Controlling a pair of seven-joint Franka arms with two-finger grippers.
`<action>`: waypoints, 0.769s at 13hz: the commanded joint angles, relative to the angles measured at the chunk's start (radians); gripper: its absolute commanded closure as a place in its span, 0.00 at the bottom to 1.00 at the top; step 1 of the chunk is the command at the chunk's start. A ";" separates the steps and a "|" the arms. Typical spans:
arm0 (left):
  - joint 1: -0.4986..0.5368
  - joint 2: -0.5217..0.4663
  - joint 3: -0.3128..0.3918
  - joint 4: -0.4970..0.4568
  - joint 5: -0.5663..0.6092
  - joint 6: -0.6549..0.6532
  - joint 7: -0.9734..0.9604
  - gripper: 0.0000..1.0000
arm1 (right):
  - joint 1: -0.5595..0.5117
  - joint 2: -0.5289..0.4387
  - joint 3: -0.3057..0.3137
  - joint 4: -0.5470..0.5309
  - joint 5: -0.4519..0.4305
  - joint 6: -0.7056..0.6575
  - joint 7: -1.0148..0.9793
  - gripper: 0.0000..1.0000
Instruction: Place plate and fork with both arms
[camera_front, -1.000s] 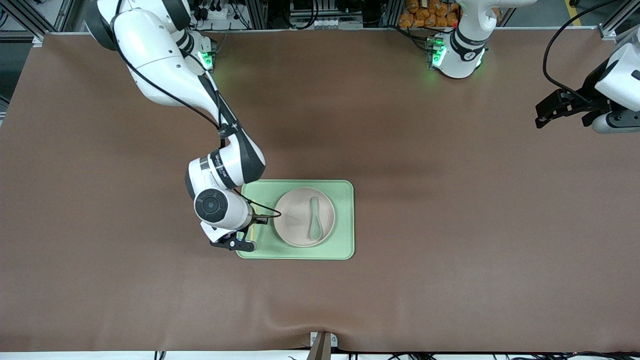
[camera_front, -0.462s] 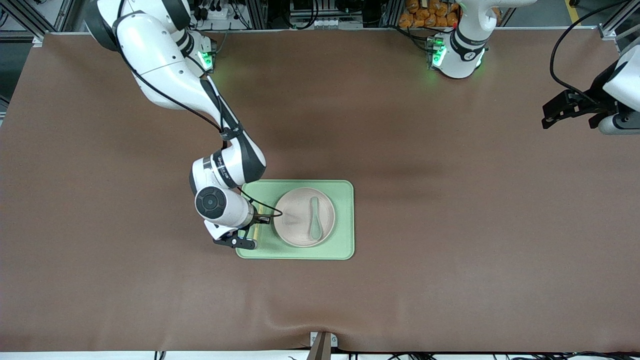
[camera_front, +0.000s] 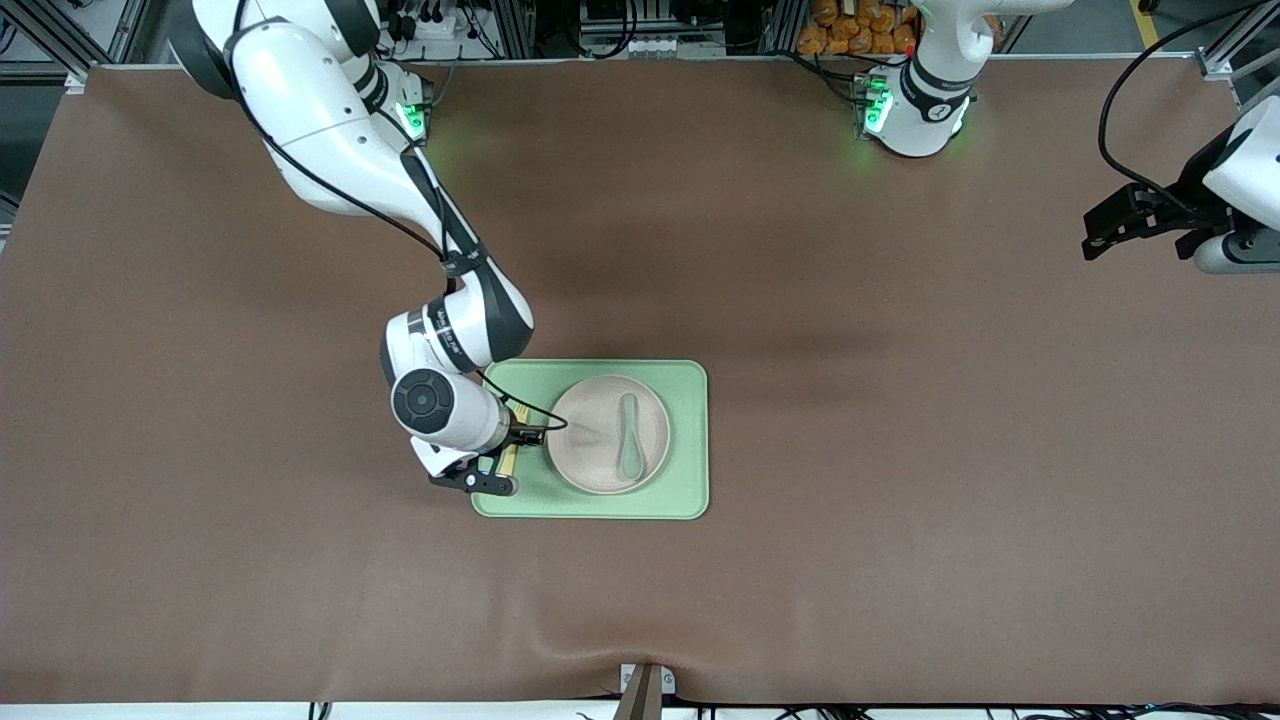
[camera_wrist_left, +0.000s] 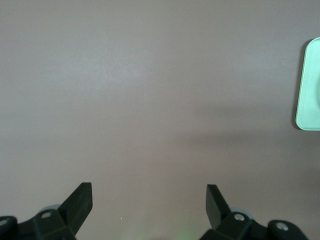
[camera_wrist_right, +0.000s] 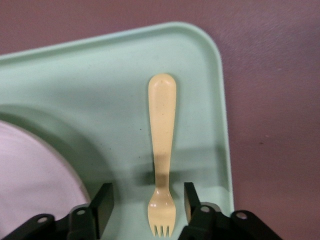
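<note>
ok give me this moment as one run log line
right gripper: open, straddling pale yellow plastic fork lying on pale green rectangular tray | small cream round plate: on tray, holds grey-green spoon | left gripper: open, waiting

Three cameras: one high overhead-front, two wrist-mounted.
Front view looks steeply down from across the table (camera_front: 900, 560), facing the arm bases at 12 o'clock, far enough off to take in the whole top. Right wrist view looks straight down, very close, onto the tray (camera_wrist_right: 100, 100) corner with the fork (camera_wrist_right: 162, 150) and a slice of plate (camera_wrist_right: 30, 170); own fingertips (camera_wrist_right: 102, 200) at 6 o'clock. Left wrist view looks down from higher up onto bare table (camera_wrist_left: 150, 100), tray (camera_wrist_left: 309, 90) edge at 3 o'clock. All three share the tray (camera_front: 690, 440); front and right wrist also share the plate (camera_front: 590, 440).
</note>
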 joint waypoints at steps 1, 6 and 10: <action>0.001 0.014 -0.005 0.023 0.011 -0.010 0.000 0.00 | -0.065 -0.140 -0.007 -0.028 0.006 -0.098 -0.054 0.00; -0.001 0.020 -0.005 0.023 0.011 -0.010 0.007 0.00 | -0.255 -0.329 -0.008 -0.030 -0.006 -0.288 -0.278 0.00; 0.004 0.024 -0.005 0.025 0.011 -0.010 0.015 0.00 | -0.398 -0.507 -0.007 -0.030 -0.048 -0.455 -0.525 0.00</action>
